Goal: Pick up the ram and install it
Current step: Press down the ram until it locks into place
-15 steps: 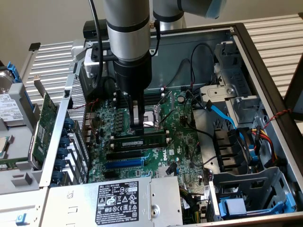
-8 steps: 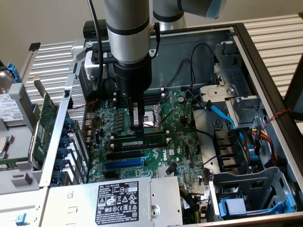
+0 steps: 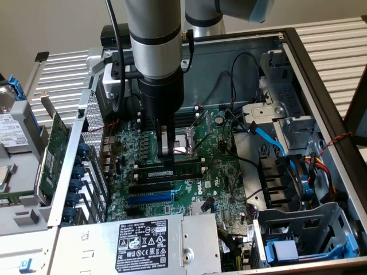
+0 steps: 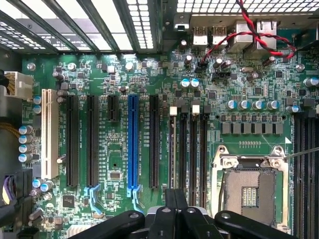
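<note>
Directly beneath the gripper [image 3: 167,153], inside the open case [image 3: 321,74], the ram [image 3: 172,170] lies on the motherboard [image 3: 189,189] among the memory slots [image 3: 172,176], just at 6 o'clock of the fingertips in the exterior view. Its long axis runs from 9 to 3 o'clock there, level with the slots and crosswise to the arm coming down on it. The fingers [image 4: 172,199] are closed together; whether they pinch the stick's top edge or only press on it I cannot tell. Seen from the wrist, the closed tips hang over the black slots [image 4: 187,154] beside the CPU socket [image 4: 249,189].
</note>
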You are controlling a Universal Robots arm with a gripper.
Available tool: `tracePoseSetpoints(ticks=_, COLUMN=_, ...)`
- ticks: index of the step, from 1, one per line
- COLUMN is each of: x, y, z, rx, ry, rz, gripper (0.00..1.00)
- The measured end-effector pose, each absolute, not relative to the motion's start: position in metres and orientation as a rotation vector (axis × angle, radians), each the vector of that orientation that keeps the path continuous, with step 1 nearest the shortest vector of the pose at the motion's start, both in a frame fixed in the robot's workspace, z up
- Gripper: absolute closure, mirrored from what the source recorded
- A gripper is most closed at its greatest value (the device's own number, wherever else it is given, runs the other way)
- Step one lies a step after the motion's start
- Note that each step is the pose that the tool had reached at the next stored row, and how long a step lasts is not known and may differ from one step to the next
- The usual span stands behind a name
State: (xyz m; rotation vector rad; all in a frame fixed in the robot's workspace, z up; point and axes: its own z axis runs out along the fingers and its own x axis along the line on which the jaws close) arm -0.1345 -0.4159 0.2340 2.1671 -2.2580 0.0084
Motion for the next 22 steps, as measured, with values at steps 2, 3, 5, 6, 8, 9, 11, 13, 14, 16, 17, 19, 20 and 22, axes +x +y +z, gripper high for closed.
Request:
tracePoseSetpoints(ticks=2, x=-0.1345, y=-0.4159, z=0.2335, rx=2.167, ry=-2.258, rz=0.008, gripper=0.89)
tracePoseSetpoints(ticks=3, x=-0.1346, y=-0.4159, z=0.2333, rx=2.167, ry=-2.258, rz=0.008, gripper=0.89)
tracePoseSetpoints(ticks=5, x=-0.1345, y=-0.4160, z=0.2328, rx=2.167, ry=-2.258, rz=0.008, gripper=0.89)
tracePoseSetpoints(ticks=6, x=-0.1346, y=-0.4161, z=0.2325, rx=2.167, ry=-2.258, rz=0.008, gripper=0.89)
tracePoseSetpoints(ticks=8, x=-0.1345, y=-0.4163, z=0.2325, rx=2.167, ry=-2.258, rz=0.008, gripper=0.89)
tracePoseSetpoints(ticks=9, x=-0.1346, y=-0.4164, z=0.2325, rx=2.167, ry=-2.258, rz=0.008, gripper=0.89)
tracePoseSetpoints(ticks=11, x=-0.1346, y=-0.4169, z=0.2322, rx=2.167, ry=-2.258, rz=0.008, gripper=0.89)
tracePoseSetpoints(ticks=13, x=-0.1345, y=-0.4171, z=0.2317, rx=2.167, ry=-2.258, rz=0.008, gripper=0.89)
tracePoseSetpoints(ticks=14, x=-0.1346, y=-0.4171, z=0.2316, rx=2.167, ry=-2.258, rz=0.008, gripper=0.89)
tracePoseSetpoints(ticks=16, x=-0.1346, y=-0.4171, z=0.2311, rx=2.167, ry=-2.258, rz=0.008, gripper=0.89)
tracePoseSetpoints(ticks=17, x=-0.1346, y=-0.4171, z=0.2309, rx=2.167, ry=-2.258, rz=0.009, gripper=0.89)
tracePoseSetpoints(ticks=19, x=-0.1346, y=-0.4171, z=0.2309, rx=2.167, ry=-2.258, rz=0.008, gripper=0.89)
tracePoseSetpoints(ticks=20, x=-0.1345, y=-0.4171, z=0.2308, rx=2.167, ry=-2.258, rz=0.008, gripper=0.89)
tracePoseSetpoints(ticks=22, x=-0.1345, y=-0.4173, z=0.2307, rx=2.167, ry=-2.258, rz=0.008, gripper=0.89)
